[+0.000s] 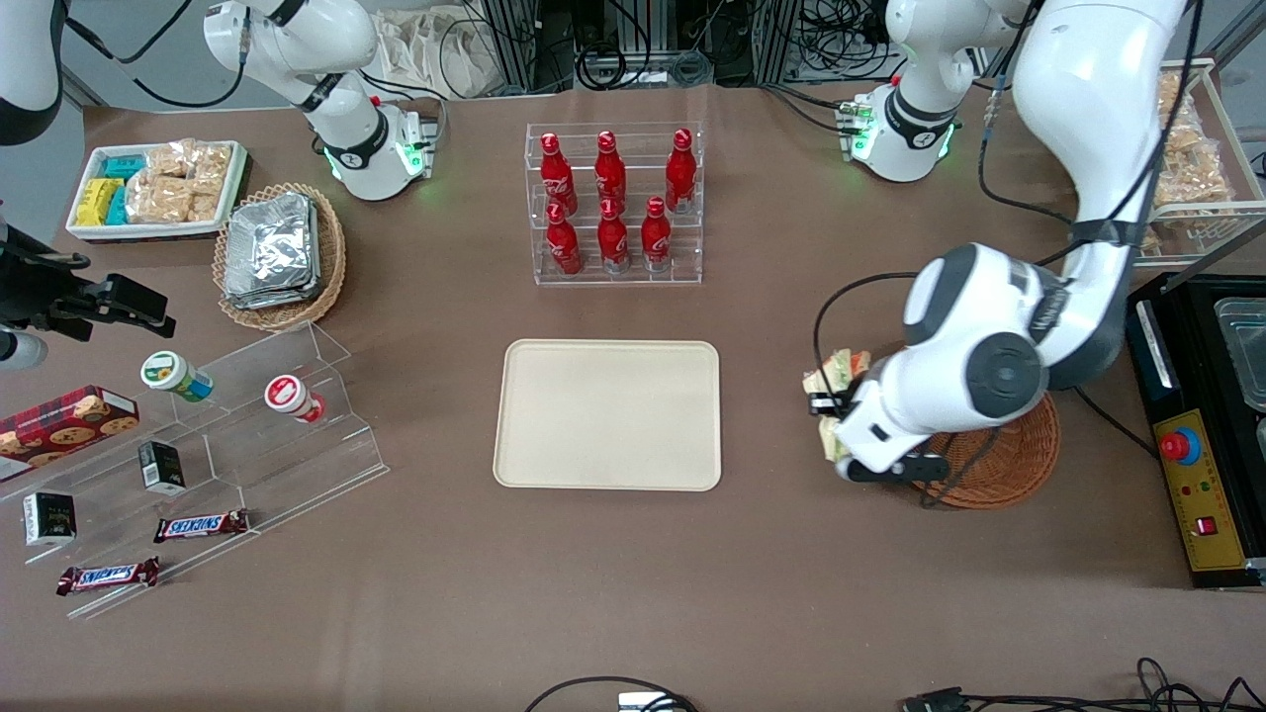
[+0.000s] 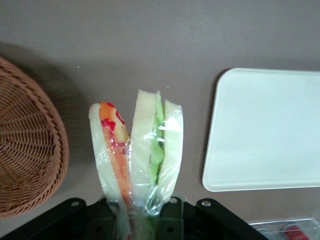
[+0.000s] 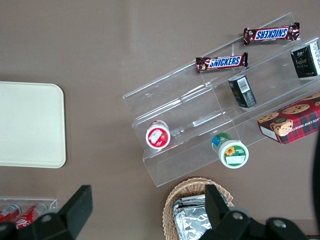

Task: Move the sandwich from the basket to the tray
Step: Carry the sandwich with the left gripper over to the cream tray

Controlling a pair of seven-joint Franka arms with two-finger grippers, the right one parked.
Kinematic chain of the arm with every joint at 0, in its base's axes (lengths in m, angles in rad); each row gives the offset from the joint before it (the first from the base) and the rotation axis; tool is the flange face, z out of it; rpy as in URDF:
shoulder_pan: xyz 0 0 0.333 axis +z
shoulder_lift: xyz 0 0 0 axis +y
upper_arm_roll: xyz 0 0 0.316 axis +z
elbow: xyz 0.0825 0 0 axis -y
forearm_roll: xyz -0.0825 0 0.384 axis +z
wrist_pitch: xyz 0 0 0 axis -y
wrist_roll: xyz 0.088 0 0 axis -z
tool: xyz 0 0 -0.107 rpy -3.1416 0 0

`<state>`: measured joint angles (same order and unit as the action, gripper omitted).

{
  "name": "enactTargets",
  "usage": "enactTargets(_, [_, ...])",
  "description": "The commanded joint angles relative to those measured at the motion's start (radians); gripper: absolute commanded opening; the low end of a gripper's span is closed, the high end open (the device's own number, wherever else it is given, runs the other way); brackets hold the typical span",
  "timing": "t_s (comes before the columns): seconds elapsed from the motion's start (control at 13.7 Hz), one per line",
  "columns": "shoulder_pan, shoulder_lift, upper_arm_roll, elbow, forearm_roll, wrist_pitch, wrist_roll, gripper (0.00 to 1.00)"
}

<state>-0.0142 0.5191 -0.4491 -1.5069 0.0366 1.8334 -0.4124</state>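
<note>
My gripper (image 1: 827, 407) is shut on the sandwich (image 1: 837, 374), a film-wrapped wedge of pale bread with orange-red and green filling (image 2: 136, 150). It hangs above the bare table between the basket (image 1: 1001, 467) and the tray (image 1: 608, 413), just off the basket's rim. In the left wrist view the gripper (image 2: 138, 216) pinches the wedge's narrow end, the reddish-brown wicker basket (image 2: 30, 150) lies to one side and the cream tray (image 2: 270, 130) to the other. The tray holds nothing. The arm hides most of the basket in the front view.
A clear rack of red bottles (image 1: 615, 203) stands farther from the front camera than the tray. A black control box (image 1: 1197, 445) sits beside the basket. A tan basket of foil packets (image 1: 279, 252) and an acrylic snack shelf (image 1: 247, 435) lie toward the parked arm's end.
</note>
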Motion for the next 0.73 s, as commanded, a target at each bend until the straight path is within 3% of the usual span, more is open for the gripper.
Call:
enactTargets(0.0, [-0.075, 0.051, -0.005, 0.051, 0.042, 0.024, -0.072, 0.11])
enactTargets(0.66, [-0.247, 0.242, -0.002, 0.100, 0.074, 0.148, -0.091, 0.09])
